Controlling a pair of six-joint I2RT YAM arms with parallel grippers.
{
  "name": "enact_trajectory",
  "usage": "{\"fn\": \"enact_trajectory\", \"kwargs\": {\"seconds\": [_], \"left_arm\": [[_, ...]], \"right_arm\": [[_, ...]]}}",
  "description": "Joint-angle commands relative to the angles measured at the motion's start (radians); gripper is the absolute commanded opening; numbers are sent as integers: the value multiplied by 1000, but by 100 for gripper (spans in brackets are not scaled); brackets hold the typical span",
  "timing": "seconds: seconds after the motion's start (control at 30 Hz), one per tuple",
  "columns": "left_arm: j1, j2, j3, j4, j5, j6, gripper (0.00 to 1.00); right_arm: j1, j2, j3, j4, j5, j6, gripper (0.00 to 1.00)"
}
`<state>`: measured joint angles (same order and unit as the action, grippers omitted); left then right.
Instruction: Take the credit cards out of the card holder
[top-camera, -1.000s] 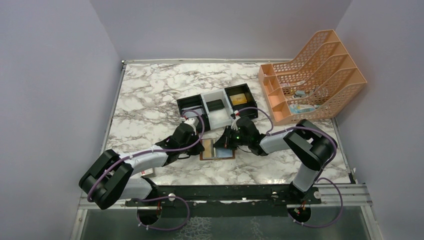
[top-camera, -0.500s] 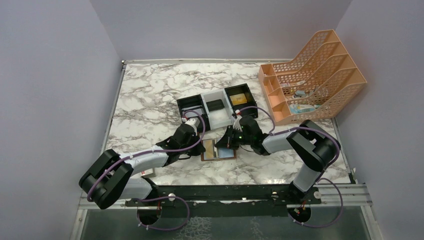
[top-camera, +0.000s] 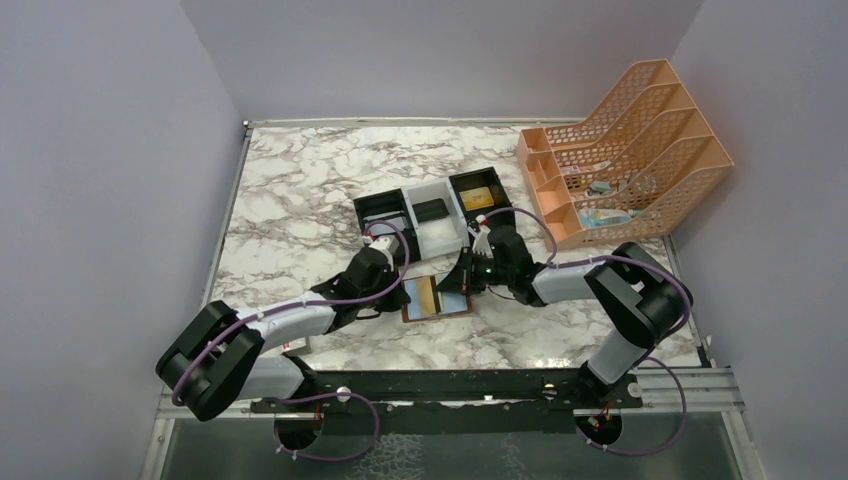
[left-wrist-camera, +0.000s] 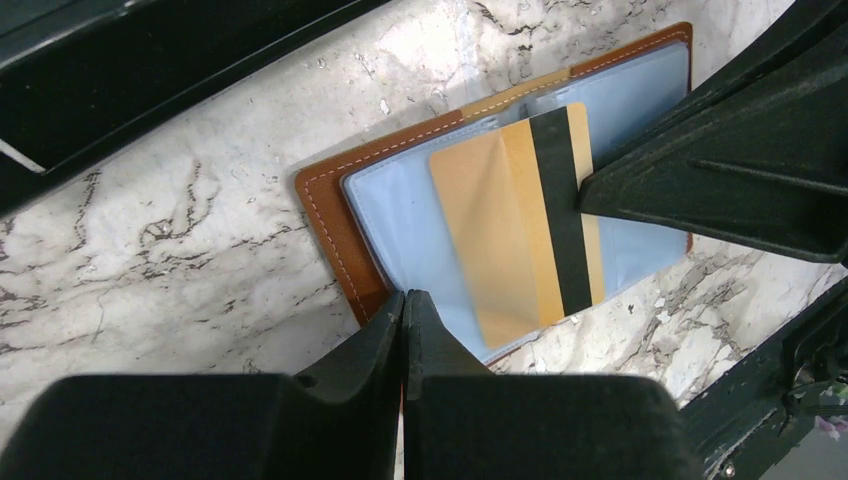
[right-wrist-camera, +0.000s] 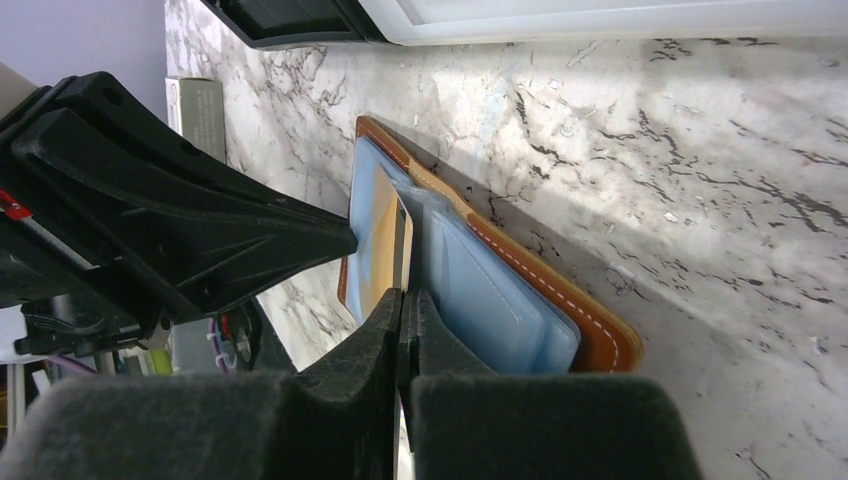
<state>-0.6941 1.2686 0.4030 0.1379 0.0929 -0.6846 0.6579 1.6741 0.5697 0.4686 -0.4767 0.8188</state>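
**Card gripped at the open wallet**

Wallet (top-camera: 438, 298) lies open and flat on the marble table (top-camera: 300, 190), between the 2 arms and just in front of the tray (top-camera: 412, 215). Its brown leather back faces down and its blue-grey pockets face up.

A gold card (left-wrist-camera: 505, 240) with a black stripe sits skewed across those pockets. The right gripper (right-wrist-camera: 403, 300) is clamped on the striped edge of this card, both fingers pressed tight against it. In the right wrist view the card is tilted up off the pockets.

The left gripper (left-wrist-camera: 405, 305) has its 2 fingers closed together with no gap. Their tips rest on the wallet's near edge, beside the card but not touching it.

The tray has 3 compartments. A dark card (top-camera: 430, 210) lies in the white middle one and a second gold card (top-camera: 478, 198) in the black one on the right. An orange file rack (top-camera: 640, 140) stands at the far right of the table.
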Motion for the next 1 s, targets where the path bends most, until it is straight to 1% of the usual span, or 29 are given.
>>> {"fn": "enact_trajectory", "kwargs": {"seconds": [0.0,0.07,0.17,0.23,0.37,0.57,0.63,0.77,0.87,0.97], "left_arm": [[-7,-55,-9,-50,-19,-6,8],[-12,-92,-9,-52,-19,-9,13],[-17,-146,-9,-64,-24,-15,28],[-21,-175,-12,-76,-32,-19,37],[-25,-205,-14,-70,-31,-28,45],[-50,-177,-7,32,5,-46,46],[-66,-148,-1,65,4,-54,46],[-95,-64,20,78,-21,-52,46],[-103,4,28,78,-33,-44,41],[-104,62,38,76,-41,-37,31]], "right_arm": [[-13,-21,-5,-19,-36,-47,1],[-16,-13,0,-26,-46,-57,1],[-20,-5,2,-29,-47,-69,1],[-20,4,11,-42,-55,-78,1],[-20,14,19,-43,-72,-83,1],[-20,20,24,-43,-72,-86,1],[-20,22,25,-42,-74,-87,1],[-21,30,23,-29,-84,-80,1],[-21,31,24,-27,-87,-79,1],[-20,32,26,-27,-90,-80,1]]}}
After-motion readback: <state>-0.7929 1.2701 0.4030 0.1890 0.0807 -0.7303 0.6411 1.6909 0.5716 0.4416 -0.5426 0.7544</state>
